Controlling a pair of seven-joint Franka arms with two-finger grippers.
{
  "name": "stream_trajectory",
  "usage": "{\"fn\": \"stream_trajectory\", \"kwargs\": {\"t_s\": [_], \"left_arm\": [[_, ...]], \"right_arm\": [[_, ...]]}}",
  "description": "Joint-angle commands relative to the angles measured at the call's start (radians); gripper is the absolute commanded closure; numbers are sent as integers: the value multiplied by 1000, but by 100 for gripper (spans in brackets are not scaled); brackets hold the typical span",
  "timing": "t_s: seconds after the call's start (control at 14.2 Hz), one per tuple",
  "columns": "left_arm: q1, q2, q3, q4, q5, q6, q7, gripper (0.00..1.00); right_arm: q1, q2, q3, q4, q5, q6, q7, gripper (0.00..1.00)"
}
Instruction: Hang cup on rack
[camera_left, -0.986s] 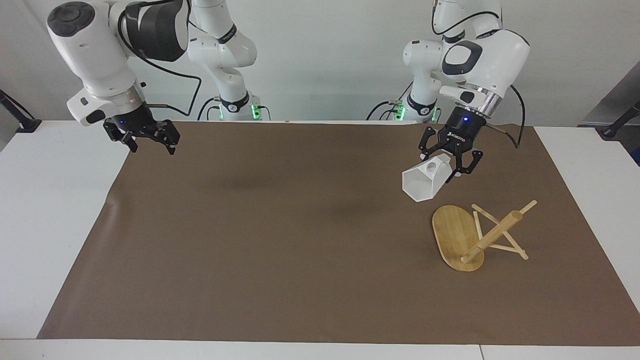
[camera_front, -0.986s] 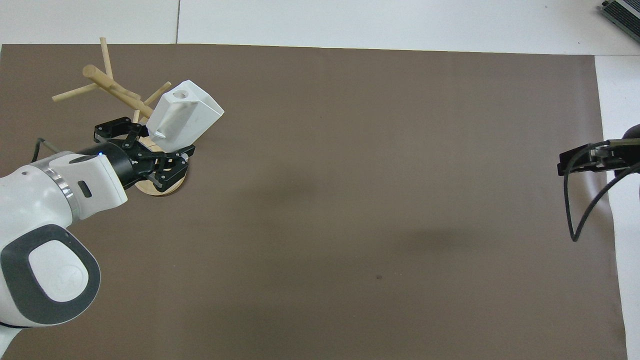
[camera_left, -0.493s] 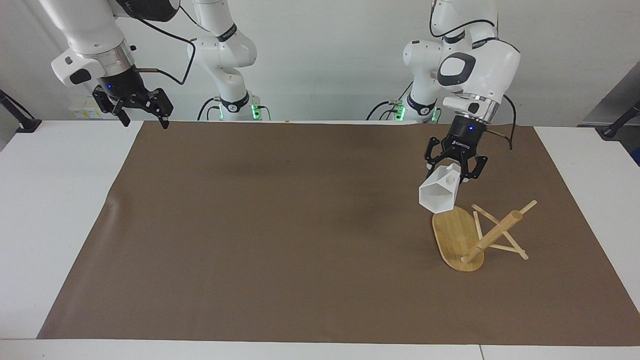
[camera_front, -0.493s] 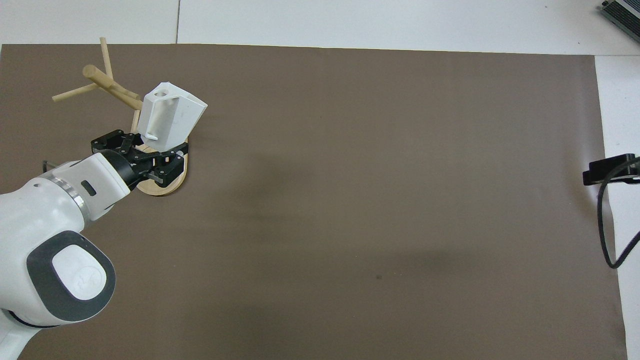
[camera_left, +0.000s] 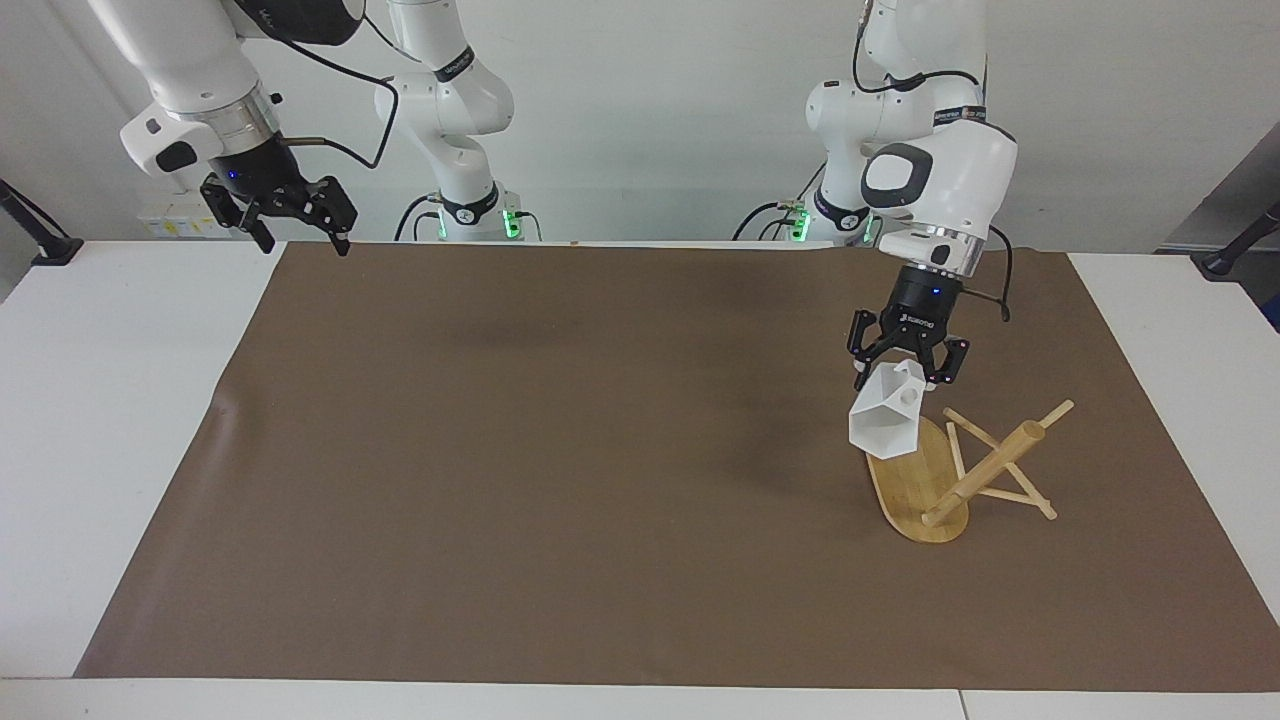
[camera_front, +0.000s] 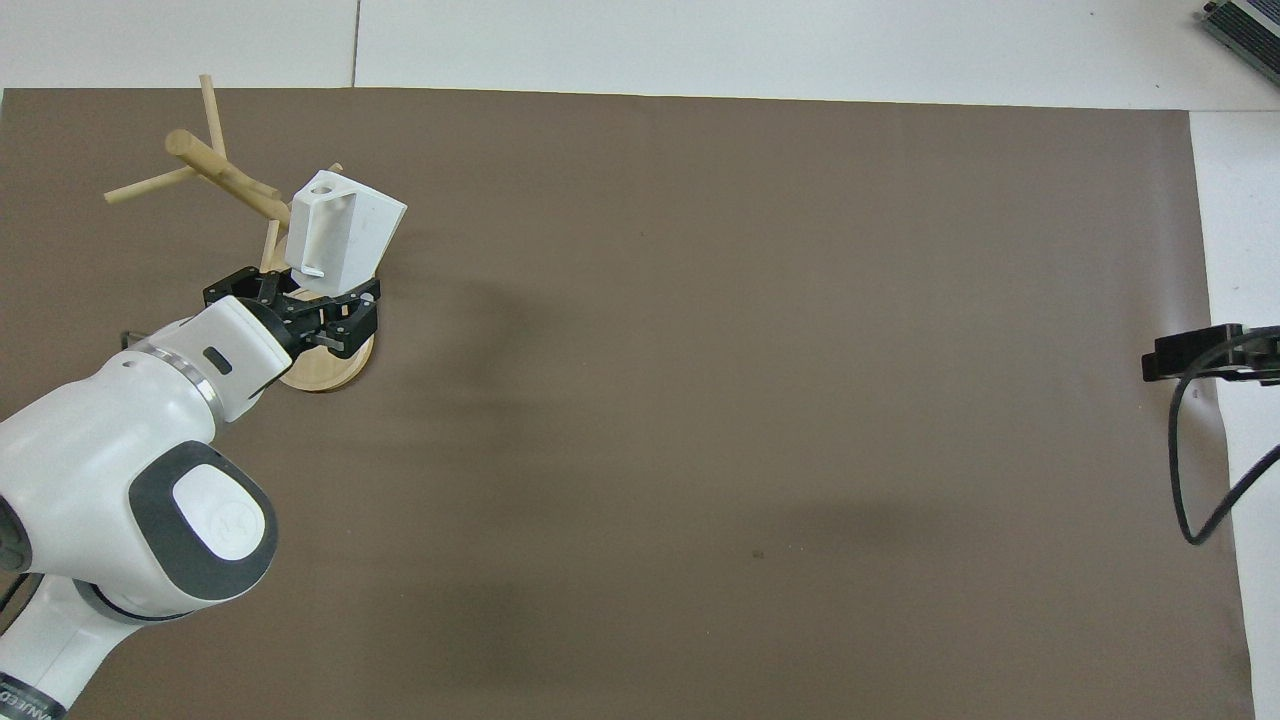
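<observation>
My left gripper (camera_left: 908, 372) (camera_front: 318, 292) is shut on the white faceted cup (camera_left: 884, 418) (camera_front: 346, 232), holding it at its handle end. The cup hangs tilted, its hexagonal mouth turned away from the robots. It sits just over the robot-side edge of the rack's oval base. The bamboo rack (camera_left: 985, 468) (camera_front: 226, 176) looks tipped over near the left arm's end of the mat, with its base (camera_left: 912, 485) tilted up and thin pegs resting on the mat. My right gripper (camera_left: 303, 236) waits open and empty, raised over the mat's side edge at the right arm's end.
A brown mat (camera_left: 560, 450) covers most of the white table (camera_left: 110, 400). In the overhead view only the tip of the right gripper (camera_front: 1192, 351) and its cable show, at the mat's edge. A dark device corner (camera_front: 1245, 25) lies off the mat.
The left gripper has turned the cup and lowered it over the rack's base. The right arm has lifted and drawn back toward its own base.
</observation>
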Motion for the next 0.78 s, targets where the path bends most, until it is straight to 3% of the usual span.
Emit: {"fn": "stream_trajectory", "kwargs": {"t_s": [0.0,0.7], "left_arm": [[-16,35,4,11,-44,54,-2,100],[-10,53,4,51,-61,68,-4,100]], "right_arm": [[-25,-52,-3,-83,20,68,11,0],[-40,-55,-2,-108,17,124,11,0]]}}
